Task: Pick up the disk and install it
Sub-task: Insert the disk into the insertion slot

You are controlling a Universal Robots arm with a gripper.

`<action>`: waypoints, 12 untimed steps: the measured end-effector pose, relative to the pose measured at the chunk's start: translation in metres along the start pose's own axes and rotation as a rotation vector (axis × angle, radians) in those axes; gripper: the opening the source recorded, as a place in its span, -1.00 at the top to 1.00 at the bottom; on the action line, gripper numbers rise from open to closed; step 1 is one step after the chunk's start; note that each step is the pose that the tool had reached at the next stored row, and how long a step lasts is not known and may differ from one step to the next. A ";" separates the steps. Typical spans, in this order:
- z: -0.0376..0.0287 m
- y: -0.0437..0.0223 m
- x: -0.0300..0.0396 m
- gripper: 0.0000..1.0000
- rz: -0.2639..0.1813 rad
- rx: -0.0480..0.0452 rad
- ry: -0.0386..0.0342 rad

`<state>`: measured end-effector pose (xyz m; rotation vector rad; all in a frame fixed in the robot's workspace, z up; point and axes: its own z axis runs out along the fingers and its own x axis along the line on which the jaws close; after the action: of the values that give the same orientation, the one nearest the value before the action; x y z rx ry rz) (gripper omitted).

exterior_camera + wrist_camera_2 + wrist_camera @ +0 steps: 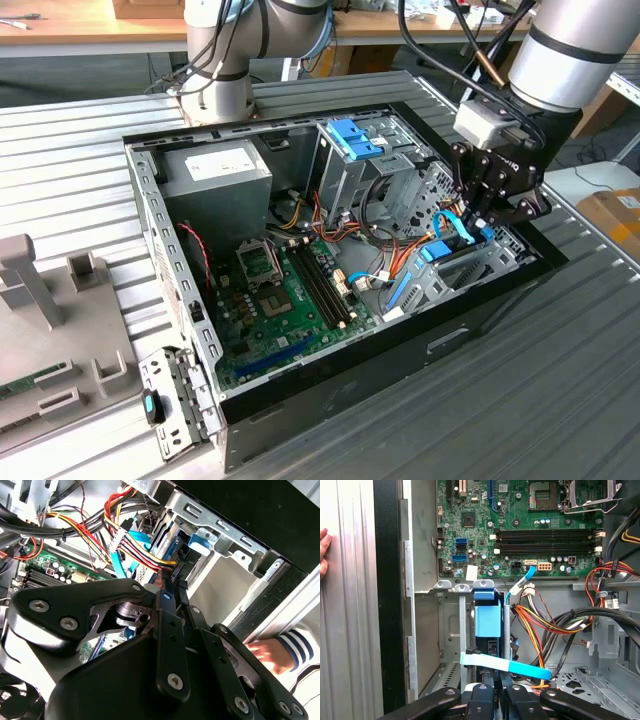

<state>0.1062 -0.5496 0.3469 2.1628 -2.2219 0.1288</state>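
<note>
The disk (447, 250) stands on edge in the metal bay at the case's corner on the exterior view's right. In the first wrist view the disk (487, 622) shows its bright blue frame between the bay's rails. My gripper (478, 222) hangs directly above it, pointing down into the bay. In both wrist views the black fingers (167, 600) lie close together, with a narrow gap between them. The gripper (498, 689) is almost shut, its tips close to the disk's connector end; contact there is hidden.
The open computer case (400, 340) holds a green motherboard (280, 300), a grey power supply (215, 170) and a cage with a blue latch (352, 138). A flat blue cable (520, 667) and coloured wires (545, 625) cross beside the bay. A person's hand (265, 655) rests outside the case wall.
</note>
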 end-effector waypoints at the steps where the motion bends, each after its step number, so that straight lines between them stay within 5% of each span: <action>1: 0.0000 0.0000 0.0000 0.67 0.000 0.0000 -0.0001; 12: 0.0039 -0.0005 -0.0003 0.67 0.000 0.0000 0.0001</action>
<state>0.1068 -0.5496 0.3430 2.1627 -2.2219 0.1289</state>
